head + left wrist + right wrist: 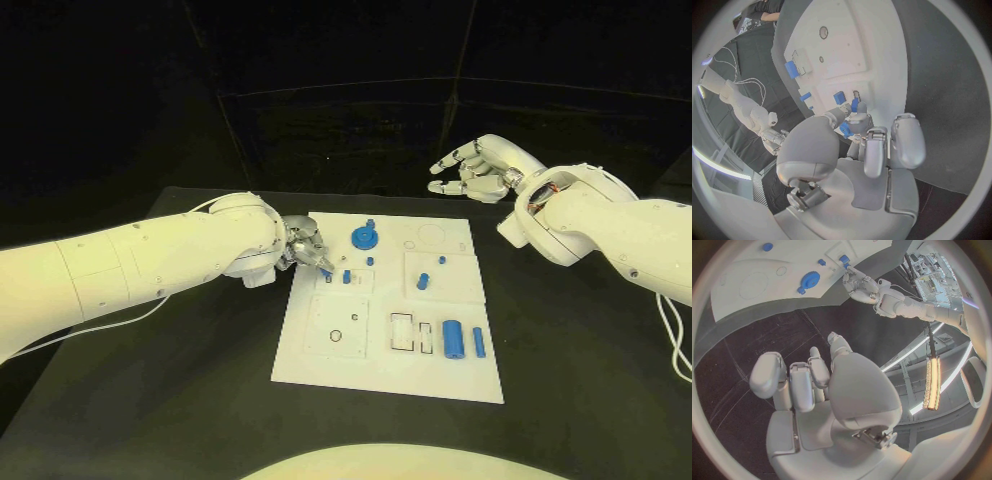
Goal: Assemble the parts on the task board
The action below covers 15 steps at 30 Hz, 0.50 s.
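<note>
- Task board [433, 370]: white plate, flat at the middle of the black surface [173, 400].
- Left hand [306, 250]: over the board's left edge, pinching a small blue part [327, 267] between fingertips; the left wrist view shows the same part [845, 129] held just above the board.
- Right hand [476, 168]: raised beyond the board's far right corner, well apart from it, fingers loosely curled and spread, holding nothing.
- On board: round blue part [366, 237] near the far edge; 2 flat-lying blue cylinders [453, 339] near the right edge.
</note>
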Each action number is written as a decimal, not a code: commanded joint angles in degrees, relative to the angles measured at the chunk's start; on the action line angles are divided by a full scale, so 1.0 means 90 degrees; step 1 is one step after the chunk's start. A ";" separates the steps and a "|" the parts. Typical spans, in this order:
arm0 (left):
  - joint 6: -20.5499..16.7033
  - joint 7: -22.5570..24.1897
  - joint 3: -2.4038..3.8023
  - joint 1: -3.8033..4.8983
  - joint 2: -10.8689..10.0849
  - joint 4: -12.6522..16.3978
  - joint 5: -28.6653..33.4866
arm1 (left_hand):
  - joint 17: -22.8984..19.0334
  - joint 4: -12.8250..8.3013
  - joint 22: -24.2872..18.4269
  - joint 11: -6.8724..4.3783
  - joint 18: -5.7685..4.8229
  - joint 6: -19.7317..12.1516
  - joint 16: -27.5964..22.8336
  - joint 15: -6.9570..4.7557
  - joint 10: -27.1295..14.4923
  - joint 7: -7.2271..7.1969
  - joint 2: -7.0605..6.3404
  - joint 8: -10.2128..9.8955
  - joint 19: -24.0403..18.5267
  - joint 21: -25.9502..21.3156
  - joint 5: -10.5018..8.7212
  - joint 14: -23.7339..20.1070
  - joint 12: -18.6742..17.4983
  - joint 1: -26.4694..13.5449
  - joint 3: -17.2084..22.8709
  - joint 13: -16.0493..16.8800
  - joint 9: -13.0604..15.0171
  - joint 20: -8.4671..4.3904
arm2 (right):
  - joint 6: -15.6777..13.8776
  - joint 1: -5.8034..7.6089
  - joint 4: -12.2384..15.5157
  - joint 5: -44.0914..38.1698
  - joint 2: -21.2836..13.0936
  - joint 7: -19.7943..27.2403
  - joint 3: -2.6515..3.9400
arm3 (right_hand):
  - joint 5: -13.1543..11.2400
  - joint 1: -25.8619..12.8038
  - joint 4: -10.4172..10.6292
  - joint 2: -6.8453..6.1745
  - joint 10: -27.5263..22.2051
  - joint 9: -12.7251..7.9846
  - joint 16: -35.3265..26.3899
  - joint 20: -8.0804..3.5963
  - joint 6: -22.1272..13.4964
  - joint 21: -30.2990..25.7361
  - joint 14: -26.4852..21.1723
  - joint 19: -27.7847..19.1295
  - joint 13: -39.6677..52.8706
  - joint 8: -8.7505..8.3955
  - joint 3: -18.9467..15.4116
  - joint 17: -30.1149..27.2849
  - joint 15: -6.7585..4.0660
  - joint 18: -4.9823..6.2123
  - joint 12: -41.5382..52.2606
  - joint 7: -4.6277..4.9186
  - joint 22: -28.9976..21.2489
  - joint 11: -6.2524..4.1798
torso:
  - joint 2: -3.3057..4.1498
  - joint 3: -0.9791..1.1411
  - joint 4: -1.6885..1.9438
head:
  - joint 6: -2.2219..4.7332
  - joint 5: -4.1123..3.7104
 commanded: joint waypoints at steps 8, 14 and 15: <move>0.0191 -0.0065 -0.0001 -0.0004 0.0003 0.0006 -0.0018 | 0.1677 -0.0809 -0.0006 0.0016 -0.0044 0.0032 0.0040 -0.0032 0.0043 -0.0009 0.0037 0.0022 0.0052 0.0017 0.0034 0.0672 0.0031 0.0019 0.0832 0.0001 0.0010 0.0006 | 0.0023 0.0015 0.0001 -0.0022 0.0009 0.0033 0.0005 | 0.0034 0.0021 0.0005 0.0013 -0.0037 -0.0003 -0.0023 -0.0017 -0.0029 -0.0044 0.0288 -0.0033 -0.0007 0.0035 -0.0049 -0.0009 -0.0030 0.0109 -0.0022 -0.0008 -0.0006 0.0012 | -0.0003 0.0003 0.0005 | -0.0015 0.0001; 0.0256 -0.0090 -0.0002 -0.0007 0.0005 0.0008 -0.0013 | 0.1677 -0.0809 -0.0006 0.0016 -0.0044 0.0032 0.0040 -0.0032 0.0043 -0.0009 0.0037 0.0022 0.0052 0.0017 0.0034 0.0672 0.0031 0.0019 0.0832 0.0001 0.0010 0.0006 | 0.0026 0.0015 0.0002 -0.0022 0.0006 0.0029 0.0005 | 0.0034 0.0021 0.0005 0.0013 -0.0037 -0.0003 -0.0023 -0.0017 -0.0029 -0.0044 0.0288 -0.0033 -0.0007 0.0035 -0.0049 -0.0009 -0.0030 0.0109 -0.0022 -0.0008 -0.0006 0.0012 | -0.0002 0.0003 0.0005 | -0.0021 0.0014; 0.0275 -0.0095 -0.0003 -0.0007 0.0005 0.0011 -0.0012 | 0.1677 -0.0809 -0.0006 0.0016 -0.0044 0.0032 0.0040 -0.0032 0.0043 -0.0009 0.0037 0.0022 0.0052 0.0017 0.0034 0.0672 0.0031 0.0019 0.0832 0.0001 0.0010 0.0006 | 0.0027 0.0015 0.0001 -0.0022 0.0004 0.0028 0.0005 | 0.0034 0.0021 0.0005 0.0013 -0.0037 -0.0003 -0.0023 -0.0017 -0.0029 -0.0044 0.0288 -0.0033 -0.0007 0.0035 -0.0049 -0.0009 -0.0030 0.0109 -0.0022 -0.0008 -0.0006 0.0012 | -0.0004 0.0004 0.0005 | -0.0028 0.0019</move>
